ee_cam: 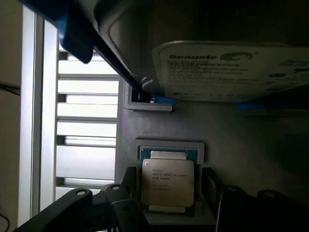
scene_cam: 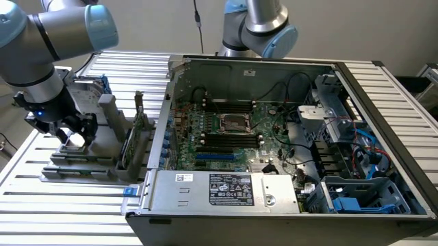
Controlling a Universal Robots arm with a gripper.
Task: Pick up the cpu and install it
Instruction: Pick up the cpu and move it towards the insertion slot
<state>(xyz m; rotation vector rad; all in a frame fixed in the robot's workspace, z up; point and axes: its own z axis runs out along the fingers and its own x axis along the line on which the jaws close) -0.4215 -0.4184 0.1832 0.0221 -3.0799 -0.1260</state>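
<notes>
Pale silver-grey metal tops the cpu (ee_cam: 167,182), which lies flat in a shallow recess of a grey holder (ee_cam: 241,140). In the wrist view the pincer (ee_cam: 169,191) is spread wide around it. One dark finger (ee_cam: 129,186) stands just beside 1 edge of the chip and the other just beside the opposite edge. The cpu sits squarely between them and is not lifted. Whether the fingers touch the chip's sides cannot be told. In the same holder, close to the cpu's recess, is a silver hard drive (ee_cam: 231,72) with a printed label and a blue bracket.

In the exterior view the pincer hangs low over the holder at the middle left of the frame, on a slatted metal counter (scene_cam: 41,205). To the exterior view's right, well apart from the pincer, lies an open computer case (scene_cam: 383,102). Its motherboard socket (scene_cam: 231,123), a dark square metal frame, is near the centre of the frame.
</notes>
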